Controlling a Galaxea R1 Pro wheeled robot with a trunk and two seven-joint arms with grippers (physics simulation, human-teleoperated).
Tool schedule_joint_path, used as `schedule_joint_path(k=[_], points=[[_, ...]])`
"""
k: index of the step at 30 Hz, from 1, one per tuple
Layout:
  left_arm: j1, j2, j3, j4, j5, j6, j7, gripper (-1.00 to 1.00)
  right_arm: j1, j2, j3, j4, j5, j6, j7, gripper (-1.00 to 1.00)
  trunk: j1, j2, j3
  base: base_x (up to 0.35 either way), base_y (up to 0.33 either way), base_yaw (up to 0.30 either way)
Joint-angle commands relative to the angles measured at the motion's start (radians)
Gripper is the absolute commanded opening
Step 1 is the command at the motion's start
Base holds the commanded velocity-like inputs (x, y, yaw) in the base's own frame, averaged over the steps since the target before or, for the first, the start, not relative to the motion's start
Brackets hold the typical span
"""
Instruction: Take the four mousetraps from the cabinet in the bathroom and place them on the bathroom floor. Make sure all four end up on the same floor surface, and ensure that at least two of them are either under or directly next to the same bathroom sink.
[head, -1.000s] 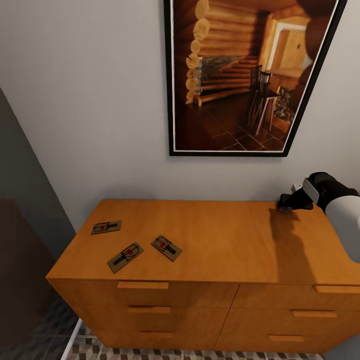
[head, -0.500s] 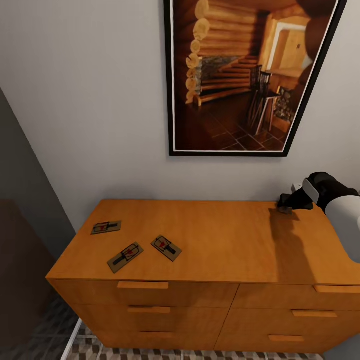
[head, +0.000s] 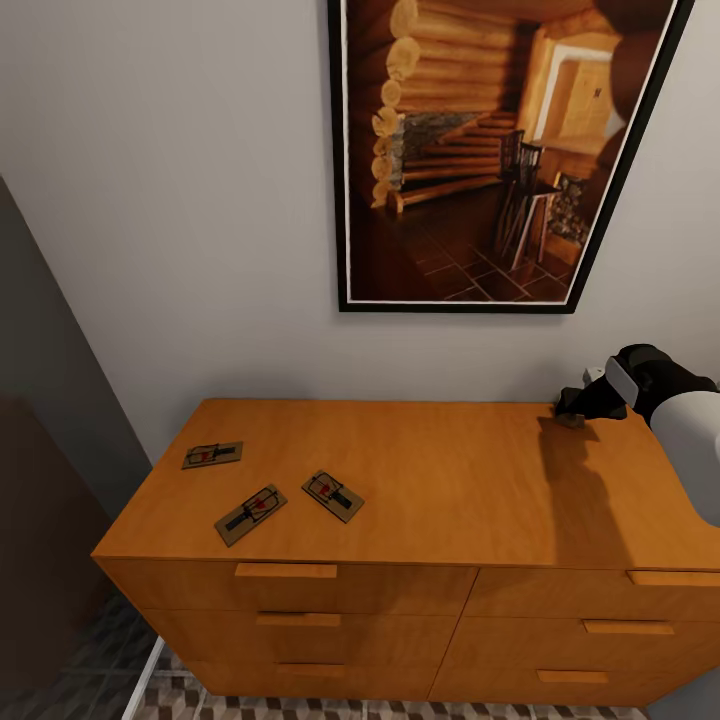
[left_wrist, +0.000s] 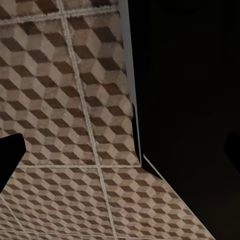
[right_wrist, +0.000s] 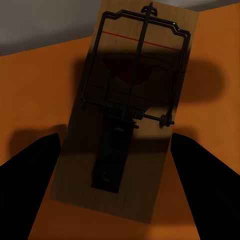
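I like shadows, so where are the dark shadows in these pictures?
In the head view, the right arm casts a long dark shadow across the cabinet top, below the right gripper. In the right wrist view, a dark blurry shadow band lies across the mousetrap between the black fingers. In the left wrist view, one side is almost black beside the tiled bathroom floor.

1. The flat orange-brown wooden top of the low six-drawer cabinet (head: 450, 480) lies open through its middle, bare from the centre out toward 3 o'clock.
2. Three small flat brown wooden mousetraps with dark wire (head: 250, 514) cluster at 9 o'clock on that top, apart from each other.
3. My right black claw (head: 572, 410) sits at the far 2 o'clock corner, fingers spread either side of a fourth brown wooden mousetrap (right_wrist: 132, 107).
4. The grey wall (head: 200, 250) and the dark-framed log-interior picture (head: 490, 150) close off 12 o'clock.
5. Cube-patterned floor tiles (left_wrist: 65, 125) lie open beside a dark upright panel (left_wrist: 190, 100).
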Motion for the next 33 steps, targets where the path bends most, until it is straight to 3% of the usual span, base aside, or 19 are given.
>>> schedule_joint_path(k=[1,23,33], points=[[-0.002,-0.001,-0.008,0.004,0.001,-0.008,0.003,1.00,0.000,-0.001,0.002,-0.001,0.001,0.004,0.005,-1.00,0.000,0.000,-0.001,0.000,0.000,0.000],[-0.002,-0.001,-0.008,0.004,0.001,-0.008,0.003,1.00,0.000,-0.001,0.003,-0.004,0.001,0.004,0.005,-1.00,0.000,0.000,-0.001,-0.004,0.000,0.000],[-0.002,-0.001,-0.008,0.004,0.001,-0.008,0.003,1.00,0.000,-0.001,0.003,-0.004,0.001,0.004,0.005,-1.00,0.000,0.000,-0.001,-0.223,0.000,0.000]])
